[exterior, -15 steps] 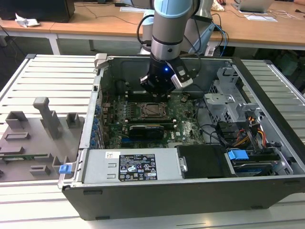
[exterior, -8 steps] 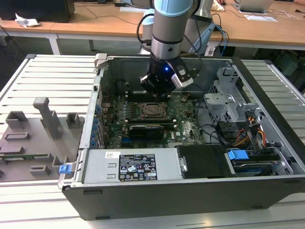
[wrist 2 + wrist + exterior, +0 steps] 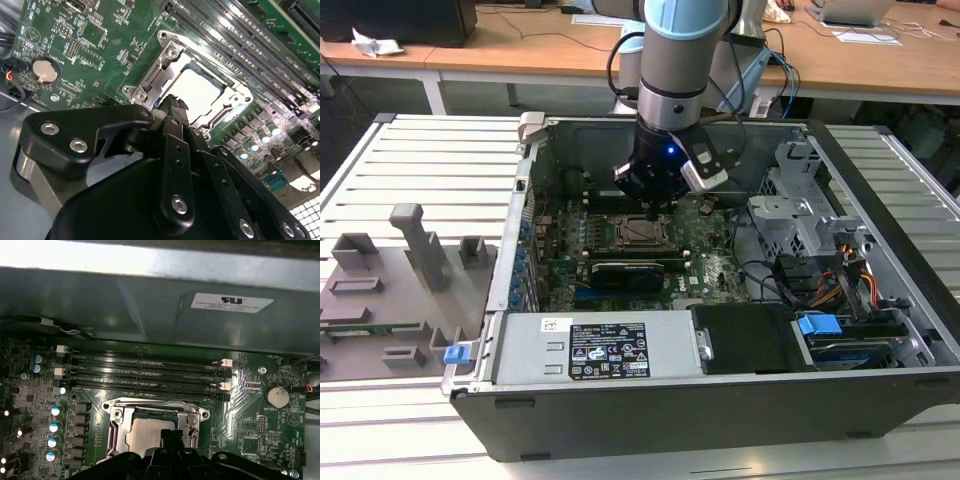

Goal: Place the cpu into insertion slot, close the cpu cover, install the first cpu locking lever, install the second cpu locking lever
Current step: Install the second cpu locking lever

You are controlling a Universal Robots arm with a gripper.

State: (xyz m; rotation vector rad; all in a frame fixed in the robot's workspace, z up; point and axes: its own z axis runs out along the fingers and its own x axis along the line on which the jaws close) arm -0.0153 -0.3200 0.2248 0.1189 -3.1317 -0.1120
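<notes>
The silvery cpu (image 3: pixel 197 92) is lying flat inside the insertion slot (image 3: pixel 150 75) at centre frame in the second wrist view, with the metal cpu cover (image 3: pixel 235 95) sitting closed around it.

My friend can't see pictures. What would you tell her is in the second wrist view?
A black robot pincer hangs just above a flat square silvery chip seated in its square metal-rimmed socket on a green circuit board. Long black memory slots run beside the socket.
</notes>
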